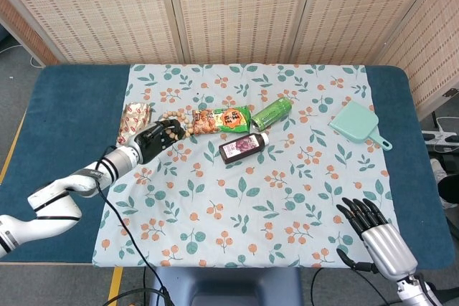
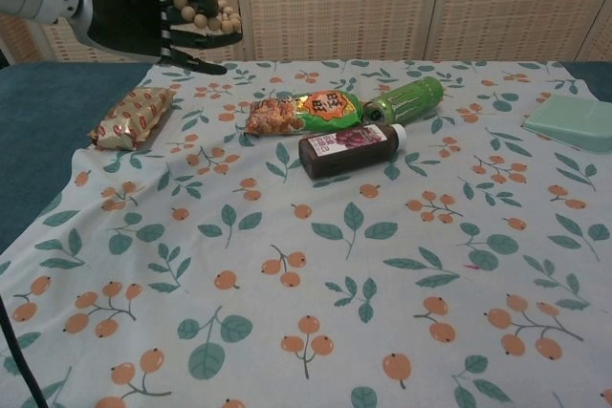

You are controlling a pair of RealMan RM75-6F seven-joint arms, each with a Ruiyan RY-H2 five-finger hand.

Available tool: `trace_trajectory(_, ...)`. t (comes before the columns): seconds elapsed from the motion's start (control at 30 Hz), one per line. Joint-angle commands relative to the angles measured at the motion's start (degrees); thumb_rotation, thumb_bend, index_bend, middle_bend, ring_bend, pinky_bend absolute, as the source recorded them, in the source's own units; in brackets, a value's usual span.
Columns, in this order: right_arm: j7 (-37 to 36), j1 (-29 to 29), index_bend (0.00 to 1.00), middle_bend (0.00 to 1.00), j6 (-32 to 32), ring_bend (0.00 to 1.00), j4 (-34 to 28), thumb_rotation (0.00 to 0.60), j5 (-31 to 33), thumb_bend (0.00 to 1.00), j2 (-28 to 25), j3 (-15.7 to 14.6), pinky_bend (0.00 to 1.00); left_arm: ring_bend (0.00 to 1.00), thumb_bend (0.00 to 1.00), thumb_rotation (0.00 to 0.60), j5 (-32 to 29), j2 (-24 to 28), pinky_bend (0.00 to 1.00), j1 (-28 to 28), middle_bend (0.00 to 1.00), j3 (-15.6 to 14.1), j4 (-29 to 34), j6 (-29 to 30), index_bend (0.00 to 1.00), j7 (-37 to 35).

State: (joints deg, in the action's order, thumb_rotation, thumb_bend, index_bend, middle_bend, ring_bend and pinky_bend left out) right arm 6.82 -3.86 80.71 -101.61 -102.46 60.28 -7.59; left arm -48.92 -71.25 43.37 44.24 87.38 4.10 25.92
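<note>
Left robot hand [image 2: 143, 14] holds a wooden bead bracelet [image 2: 199, 9] up off the counter [image 1: 72, 105], fingers curled around it, beads draped over the top. In the head view it sits at far left, between the red snack pack [image 1: 133, 121] and the orange-green snack bag [image 1: 221, 119]. Right of the bag: green can [image 1: 272, 113], with a dark juice bottle [image 1: 244, 147] just near of both. Teal dustpan [image 1: 355, 123] far right. Right robot hand [image 1: 376, 234] at near right edge, fingers spread, holding nothing.
</note>
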Motion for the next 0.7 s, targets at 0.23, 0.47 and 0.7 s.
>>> trace_trajectory(0.23,0.3,-0.1,0.00,0.00,-0.4,0.00,-0.2,0.273,0.0,0.30,0.1,-0.2,0.00,0.24,0.59,0.262,38.5,-2.3,0.00,-5.8,0.61,-0.2,2.2,3.1,0.57,-9.1)
trace_trajectory(0.47,0.2,-0.1,0.00,0.00,-0.1,0.00,-0.2,0.273,-0.2,0.30,0.0,-0.3,0.00,0.24,0.46,0.247,57.9,-10.1,0.00,-11.6,0.58,0.4,6.7,10.8,0.56,-14.5)
trace_trajectory(0.7,-0.3,-0.1,0.00,0.00,0.3,0.00,-0.1,0.273,-0.3,0.30,-0.2,-0.3,0.00,0.24,0.44,0.205,63.2,-10.9,0.00,-11.1,0.57,-1.4,3.8,7.7,0.57,-24.5)
